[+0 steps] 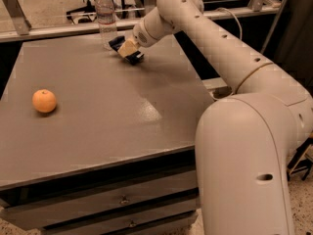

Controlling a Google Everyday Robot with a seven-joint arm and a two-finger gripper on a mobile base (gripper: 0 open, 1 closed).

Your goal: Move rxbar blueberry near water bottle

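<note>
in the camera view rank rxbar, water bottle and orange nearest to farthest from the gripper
The gripper is over the table's far side.
1. rxbar blueberry: right at it.
2. water bottle: just behind.
3. orange: far off, image left.
</note>
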